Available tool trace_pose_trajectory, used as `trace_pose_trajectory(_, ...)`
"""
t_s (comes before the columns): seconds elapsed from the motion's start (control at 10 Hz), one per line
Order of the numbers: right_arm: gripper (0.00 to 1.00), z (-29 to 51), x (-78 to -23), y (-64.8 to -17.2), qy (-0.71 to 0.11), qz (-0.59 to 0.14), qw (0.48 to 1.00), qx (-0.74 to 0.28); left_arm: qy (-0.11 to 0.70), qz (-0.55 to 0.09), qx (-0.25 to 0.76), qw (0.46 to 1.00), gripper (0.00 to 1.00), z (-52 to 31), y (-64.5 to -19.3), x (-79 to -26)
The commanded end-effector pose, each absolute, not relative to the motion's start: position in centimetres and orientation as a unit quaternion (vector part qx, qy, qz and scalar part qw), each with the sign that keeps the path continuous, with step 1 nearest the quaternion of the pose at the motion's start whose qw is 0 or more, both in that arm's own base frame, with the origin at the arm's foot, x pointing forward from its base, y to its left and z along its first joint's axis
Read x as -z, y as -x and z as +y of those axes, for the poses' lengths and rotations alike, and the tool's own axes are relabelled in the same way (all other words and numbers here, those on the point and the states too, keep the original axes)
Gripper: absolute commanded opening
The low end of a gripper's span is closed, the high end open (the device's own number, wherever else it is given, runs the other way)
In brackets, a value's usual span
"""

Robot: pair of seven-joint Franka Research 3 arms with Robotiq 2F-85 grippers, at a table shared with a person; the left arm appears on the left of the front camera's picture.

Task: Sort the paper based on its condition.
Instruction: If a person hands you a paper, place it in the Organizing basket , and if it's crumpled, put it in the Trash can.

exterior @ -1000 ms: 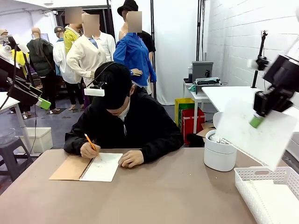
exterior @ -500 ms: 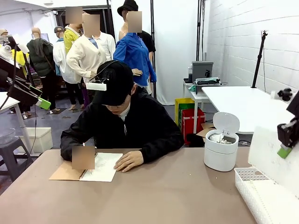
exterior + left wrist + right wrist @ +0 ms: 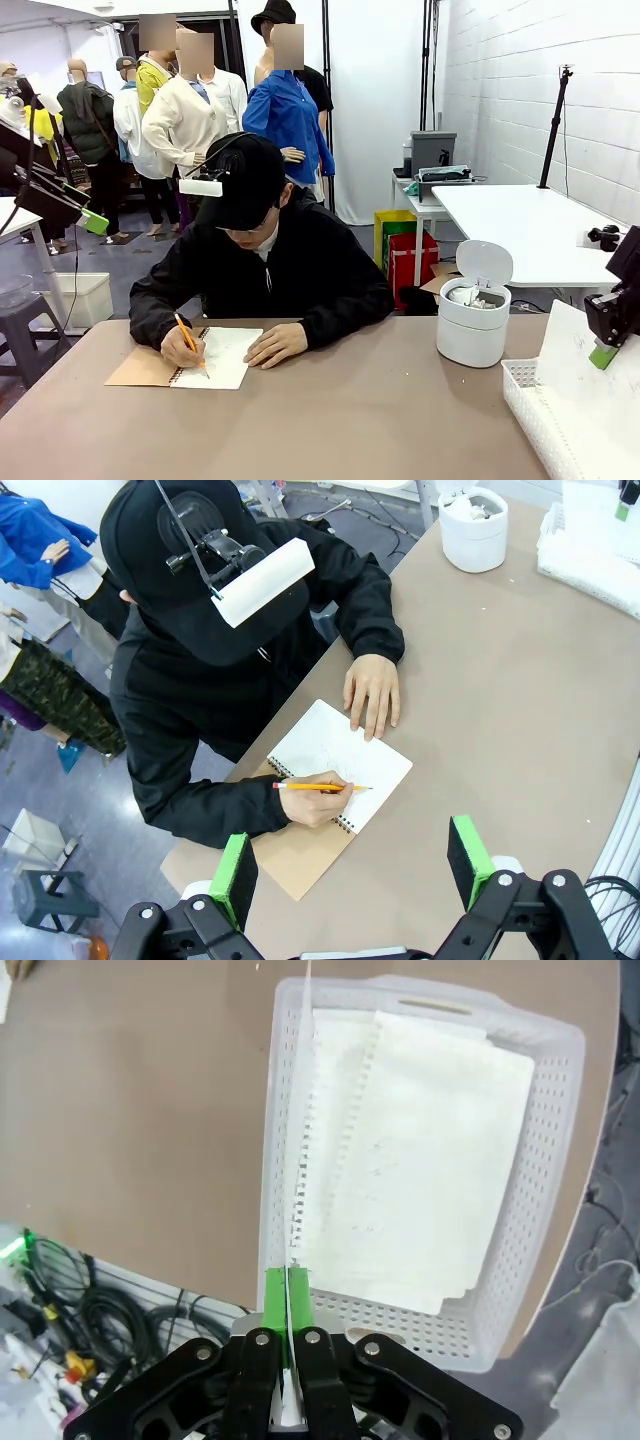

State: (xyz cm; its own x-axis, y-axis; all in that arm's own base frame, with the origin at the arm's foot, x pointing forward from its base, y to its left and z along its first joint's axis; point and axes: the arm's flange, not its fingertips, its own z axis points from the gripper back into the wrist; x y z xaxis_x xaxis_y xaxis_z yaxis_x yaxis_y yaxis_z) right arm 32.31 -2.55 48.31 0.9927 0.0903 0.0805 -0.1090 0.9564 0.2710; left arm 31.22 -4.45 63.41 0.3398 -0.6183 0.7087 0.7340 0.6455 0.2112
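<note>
My right gripper (image 3: 287, 1290) is pinching a smooth sheet of paper (image 3: 298, 1160) edge-on, pads pressed tight on its near end. From that wrist camera the sheet runs straight up toward 12 o'clock, its long axis along the white basket (image 3: 560, 1150) directly beneath, where flat sheets (image 3: 420, 1160) already lie. In the front view the gripper (image 3: 604, 352) hangs at the table's 3 o'clock side over the basket (image 3: 530, 385). I judge release here drops it in. My left gripper (image 3: 350, 865) is spread wide, well apart.
</note>
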Motion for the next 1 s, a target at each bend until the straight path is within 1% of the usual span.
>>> trace_pose_trajectory(0.0, 0.00, -2.8, -48.3, -32.3, -0.124, -0.045, 0.989, -0.062, 0.068, -0.398, 0.410, 0.818, 1.00, -4.5, -31.2, -63.4)
trace_pose_trajectory(0.2, 0.00, -2.6, -48.4, -32.3, -0.136, -0.036, 0.989, -0.052, 0.068, -0.398, 0.410, 0.818, 1.00, -4.5, -31.2, -63.4)
trace_pose_trajectory(0.3, 0.00, -2.1, -46.5, -32.7, -0.139, -0.040, 0.988, -0.045, 0.068, -0.398, 0.410, 0.818, 1.00, -4.5, -31.2, -63.4)
trace_pose_trajectory(0.8, 0.00, -1.7, -43.1, -33.9, -0.146, -0.021, 0.988, -0.049, 0.068, -0.398, 0.410, 0.818, 1.00, -4.5, -31.2, -63.4)
trace_pose_trajectory(0.9, 0.00, -1.5, -42.6, -33.4, -0.148, -0.015, 0.988, -0.045, 0.068, -0.398, 0.410, 0.818, 1.00, -4.5, -31.2, -63.4)
